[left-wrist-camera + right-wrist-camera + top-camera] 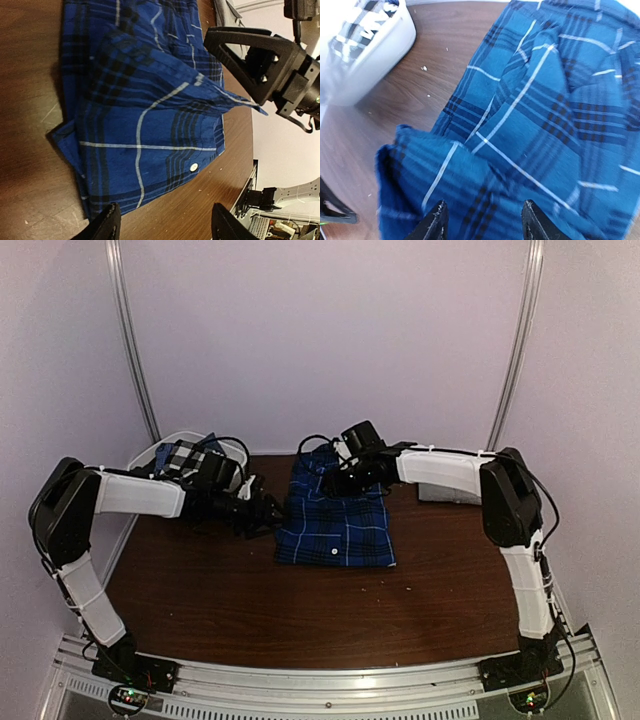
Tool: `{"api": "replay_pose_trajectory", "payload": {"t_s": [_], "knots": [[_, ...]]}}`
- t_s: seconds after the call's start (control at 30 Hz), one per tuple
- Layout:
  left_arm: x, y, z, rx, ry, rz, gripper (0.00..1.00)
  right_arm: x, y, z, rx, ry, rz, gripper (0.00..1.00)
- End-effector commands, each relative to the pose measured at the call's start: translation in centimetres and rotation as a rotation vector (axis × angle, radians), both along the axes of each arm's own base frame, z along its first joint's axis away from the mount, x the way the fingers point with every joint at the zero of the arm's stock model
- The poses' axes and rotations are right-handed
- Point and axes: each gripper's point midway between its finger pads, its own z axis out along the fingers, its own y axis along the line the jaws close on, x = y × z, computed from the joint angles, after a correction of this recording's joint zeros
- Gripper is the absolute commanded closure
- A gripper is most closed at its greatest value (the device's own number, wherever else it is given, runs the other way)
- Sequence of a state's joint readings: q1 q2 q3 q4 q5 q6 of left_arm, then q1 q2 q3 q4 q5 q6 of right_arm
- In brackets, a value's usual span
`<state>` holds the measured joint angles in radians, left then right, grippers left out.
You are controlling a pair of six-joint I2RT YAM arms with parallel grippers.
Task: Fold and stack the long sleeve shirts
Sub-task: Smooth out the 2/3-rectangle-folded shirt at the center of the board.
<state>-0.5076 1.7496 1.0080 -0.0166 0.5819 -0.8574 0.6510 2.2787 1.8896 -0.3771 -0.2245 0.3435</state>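
The royal-blue plaid shirt [336, 518] lies folded at the table's middle, and also shows in the left wrist view [145, 110] and the right wrist view [535, 115]. My left gripper [268, 516] is open and empty, low over the wood at the shirt's left edge [165, 227]. My right gripper [342, 480] is open just above the shirt's far part [485, 225], where a fold of cloth stands raised. The black-and-white check shirt [180, 458] sits in the basket. A grey cloth [437, 492], likely the grey shirt, lies behind my right arm.
The white plastic basket [152, 452] stands at the back left corner, also in the right wrist view [380, 47]. The walls close in on both sides. The brown table [300, 610] shows bare wood in front of the shirt.
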Motion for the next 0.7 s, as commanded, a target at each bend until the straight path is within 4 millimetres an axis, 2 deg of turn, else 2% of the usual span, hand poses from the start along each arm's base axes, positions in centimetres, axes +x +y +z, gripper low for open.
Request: {"api": "replay_pose_trajectory", "payload": {"t_s": [0.0, 0.1, 0.17, 0.27, 0.43, 0.57, 0.67], "knots": [[1.0, -2.8, 0.7, 0.026, -0.076, -0.064, 0.43, 0.4, -4.3, 5.2, 0.015, -0.077, -0.099, 0.49], [1.8, -4.9, 0.7, 0.038, -0.095, -0.09, 0.5, -0.2, -6.5, 5.8, 0.029, -0.084, -0.142, 0.49], [3.0, -5.4, 0.3, 0.066, -0.089, -0.073, 0.54, -1.0, -7.7, 5.8, 0.018, -0.09, -0.162, 0.48], [5.0, -4.8, 0.0, 0.143, -0.122, -0.003, 0.54, -2.1, -9.6, 5.1, 0.004, -0.075, -0.192, 0.46], [8.0, -3.3, -0.8, 0.235, -0.158, 0.05, 0.54, -3.0, -12.7, 2.4, 0.032, -0.017, -0.213, 0.44], [9.8, -2.1, -0.5, 0.305, -0.196, 0.086, 0.55, -3.5, -13.9, 0.4, 0.062, 0.032, -0.211, 0.42], [10.2, -1.2, -0.6, 0.341, -0.211, 0.087, 0.53, -3.4, -14.5, -1.3, 0.107, 0.075, -0.208, 0.42]]}}
